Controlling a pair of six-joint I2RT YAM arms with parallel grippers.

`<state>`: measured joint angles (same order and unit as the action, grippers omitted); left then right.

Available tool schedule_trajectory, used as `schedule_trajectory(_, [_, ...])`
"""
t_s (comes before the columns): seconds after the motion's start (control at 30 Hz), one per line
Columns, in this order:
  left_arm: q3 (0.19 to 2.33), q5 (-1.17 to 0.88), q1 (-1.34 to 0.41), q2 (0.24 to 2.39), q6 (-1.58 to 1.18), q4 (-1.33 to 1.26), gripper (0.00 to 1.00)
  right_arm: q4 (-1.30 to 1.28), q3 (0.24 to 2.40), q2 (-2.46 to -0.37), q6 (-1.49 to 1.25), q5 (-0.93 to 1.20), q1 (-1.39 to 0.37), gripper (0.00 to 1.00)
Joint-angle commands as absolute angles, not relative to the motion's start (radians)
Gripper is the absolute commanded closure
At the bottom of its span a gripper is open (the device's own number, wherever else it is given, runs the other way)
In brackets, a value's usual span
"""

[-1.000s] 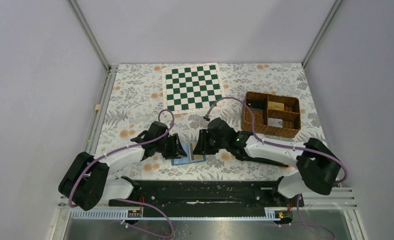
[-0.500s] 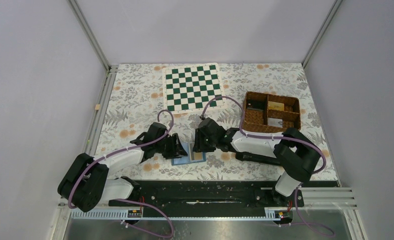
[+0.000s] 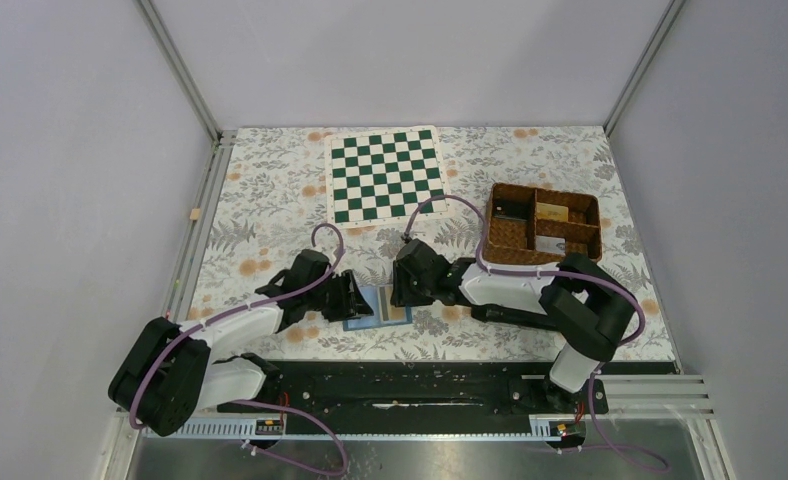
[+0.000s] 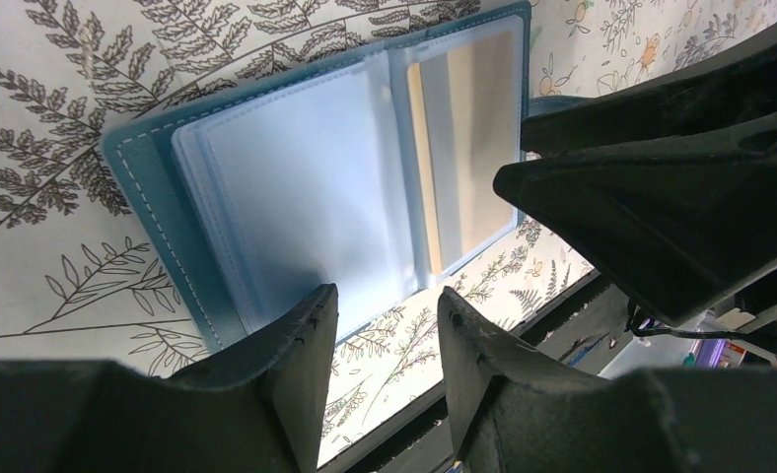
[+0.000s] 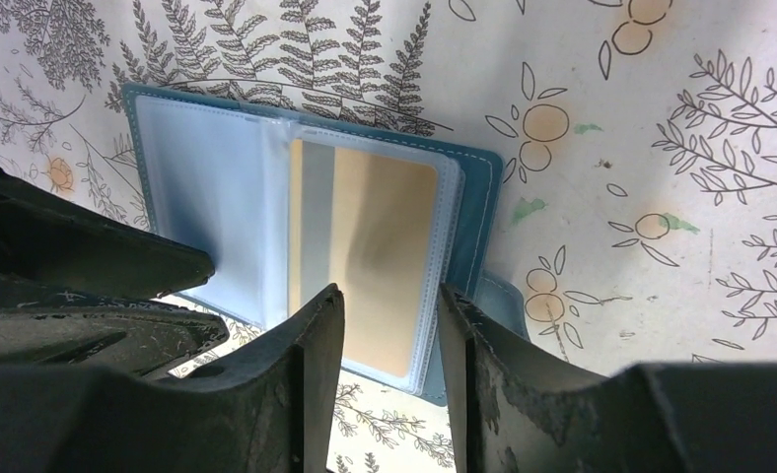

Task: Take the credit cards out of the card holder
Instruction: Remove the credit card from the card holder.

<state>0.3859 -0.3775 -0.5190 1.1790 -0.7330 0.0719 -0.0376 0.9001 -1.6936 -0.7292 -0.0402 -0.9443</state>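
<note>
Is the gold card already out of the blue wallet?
No, the gold card sits inside a clear pocket of the open blue wallet.

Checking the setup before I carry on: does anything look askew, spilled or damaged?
Nothing spilled or damaged. The card holder lies open and flat, one credit card square in its clear sleeve. Only the chequered board sits slightly askew.
</note>
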Motion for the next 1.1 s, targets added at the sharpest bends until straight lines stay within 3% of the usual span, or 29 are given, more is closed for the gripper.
schedule_trajectory(0.0, [0.374,-0.348,-0.52,1.178,-0.709,0.078,0.57,0.033,0.879,-1.717,-0.743,-0.005,-0.946,0.54])
schedule_trajectory(0.53, [0.357,-0.376,-0.52,1.202,-0.716,0.039,0.57,0.4,0.766,-1.635,-0.892,0.279,-0.931,0.58])
schedule_trajectory(1.07, [0.356,-0.376,-0.519,1.181,-0.716,0.044,0.57,0.533,0.744,-1.625,-0.966,0.337,-0.931,0.6])
